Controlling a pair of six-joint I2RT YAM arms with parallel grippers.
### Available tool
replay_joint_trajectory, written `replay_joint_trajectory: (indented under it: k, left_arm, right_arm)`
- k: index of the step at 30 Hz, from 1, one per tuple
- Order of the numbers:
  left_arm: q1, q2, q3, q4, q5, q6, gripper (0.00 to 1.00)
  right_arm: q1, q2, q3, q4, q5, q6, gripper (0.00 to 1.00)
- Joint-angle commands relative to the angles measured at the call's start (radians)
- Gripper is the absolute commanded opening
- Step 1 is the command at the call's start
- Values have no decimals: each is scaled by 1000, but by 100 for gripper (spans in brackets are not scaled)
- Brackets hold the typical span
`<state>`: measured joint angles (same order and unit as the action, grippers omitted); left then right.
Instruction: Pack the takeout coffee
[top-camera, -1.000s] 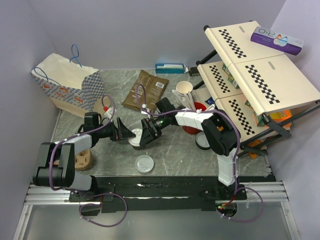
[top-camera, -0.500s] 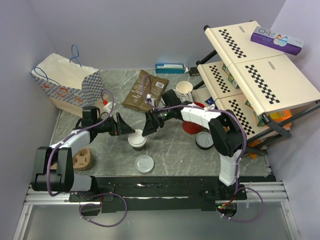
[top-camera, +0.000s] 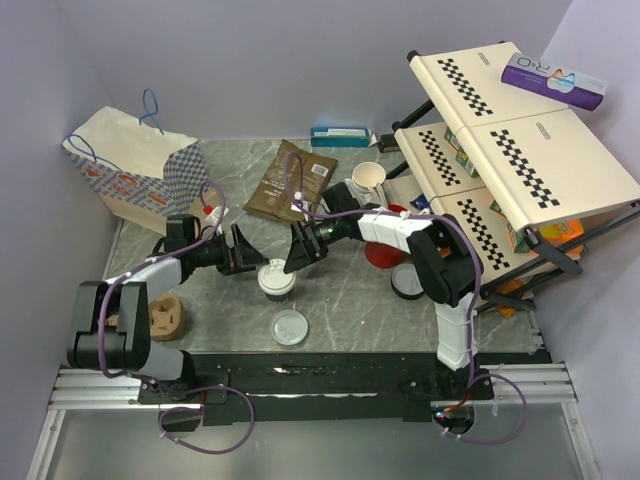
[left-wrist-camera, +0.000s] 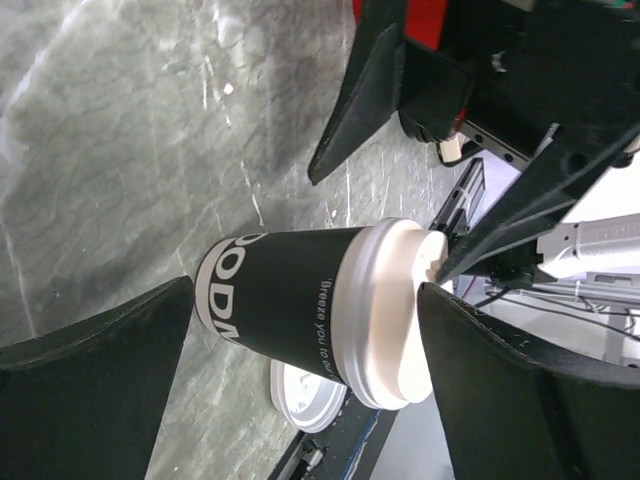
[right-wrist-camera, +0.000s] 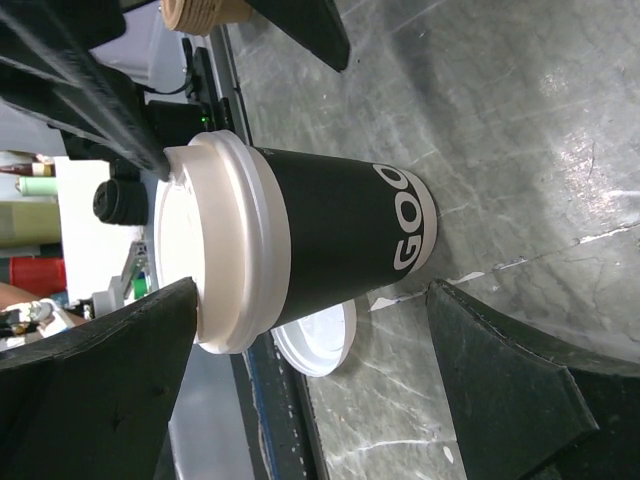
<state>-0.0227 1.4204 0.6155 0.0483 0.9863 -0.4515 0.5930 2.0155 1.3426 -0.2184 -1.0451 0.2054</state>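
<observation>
Both grippers have shifted only slightly since a second earlier, when they stood open on either side of the takeout coffee; half a second ago they already stood about where they are now. The cup, black with white lettering and capped with a round white lid, stands upright on the grey marbled table (top-camera: 360, 305), roughly midway along it and closer to the near edge than the far one. The left gripper (top-camera: 252, 258) faces it from the left with jaws spread wide. Its wrist camera shows the cup framed between two dark fingers (left-wrist-camera: 100, 370), neither closed on it. The right gripper (top-camera: 294, 252) faces it from the right, likewise spread wide and holding nothing. One of its fingers (right-wrist-camera: 510, 370) stands apart from the cup's base, while whether the other grazes the lid cannot be told. A loose white lid (top-camera: 289, 326) lies flat between the cup and the near edge. A cardboard cup carrier (top-camera: 165, 320) sits by the near-left corner, and a paper carrier bag (top-camera: 135, 165) with blue handles stands at the far-left corner. A brown pouch (top-camera: 293, 180) lies toward the far edge, with a stack of cream cups (top-camera: 368, 180) and a red cup (top-camera: 382, 259) to its right, beside a folding rack (top-camera: 520, 150) of chequered boards along the right edge.
</observation>
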Motion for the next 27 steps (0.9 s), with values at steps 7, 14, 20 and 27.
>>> replay_joint_trajectory:
  k: [7, 14, 20, 27]
  left_arm:
    - [1, 89, -11, 38, -40, -12, 98]
    - [1, 143, -14, -22, -156, 28, 97]
    - [0, 184, -10, -45, -233, 68, 96]
    - [3, 252, -5, -87, -307, 34, 95]
  right_arm:
    - [4, 38, -6, 47, -1, 12, 100]
    - [5, 25, -112, 175, 10, 52, 98]
    - [10, -12, -209, 330, 54, 52, 97]
    - [19, 12, -183, 271, 181, 11, 95]
